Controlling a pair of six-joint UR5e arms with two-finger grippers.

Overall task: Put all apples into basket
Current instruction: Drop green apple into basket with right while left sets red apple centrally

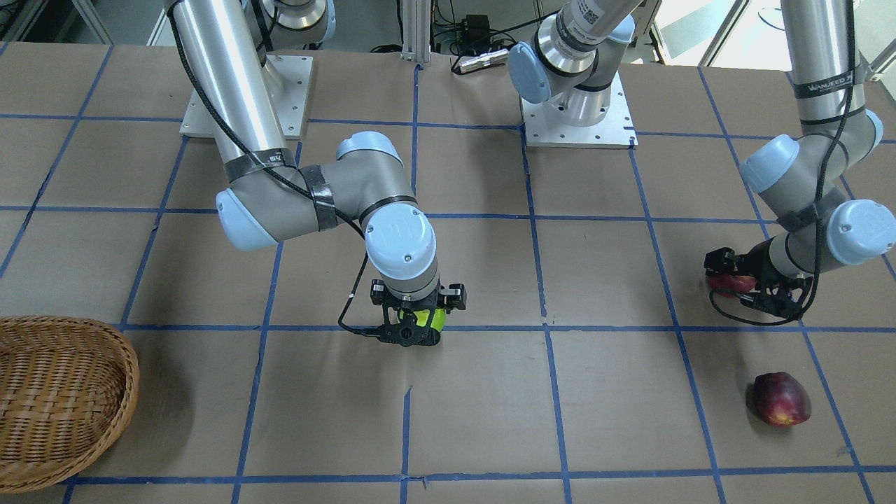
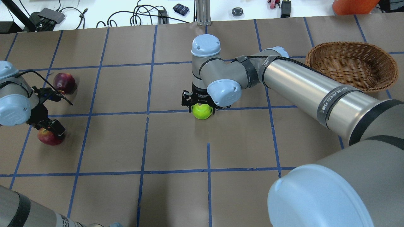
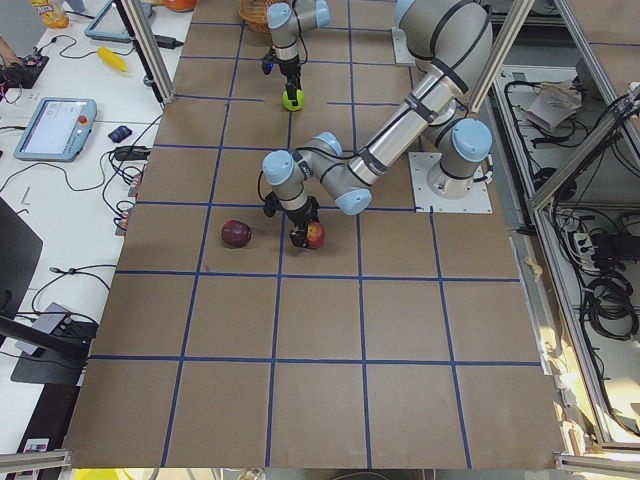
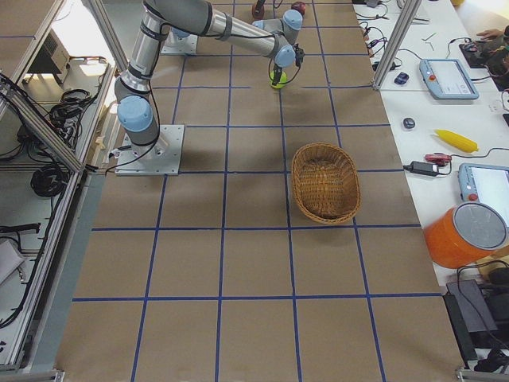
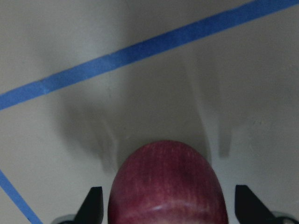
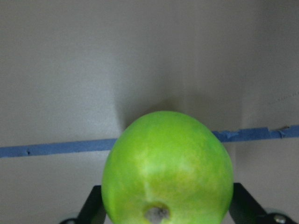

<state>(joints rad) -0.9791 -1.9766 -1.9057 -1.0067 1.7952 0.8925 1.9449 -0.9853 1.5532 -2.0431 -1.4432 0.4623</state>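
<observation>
The lime green apple (image 1: 435, 318) sits mid-table on a blue tape line. My right gripper (image 1: 418, 322) is still open around it, just starting to close; in the right wrist view the green apple sits between the fingers. My left gripper (image 1: 740, 283) straddles the red apple (image 1: 729, 283). In the left wrist view small gaps show between its fingers and the red apple (image 5: 168, 186), so it is open. The dark maroon apple (image 1: 782, 399) lies free on the table just beyond the left gripper. The wicker basket (image 1: 105, 392) stands empty at the far right of the table (image 2: 350, 67).
Brown paper with a blue tape grid covers the table. The two arm bases (image 1: 577, 112) stand at the robot's edge. Cables and small devices (image 2: 139, 15) lie on the white bench beyond the far edge. Open table lies between the green apple and the basket.
</observation>
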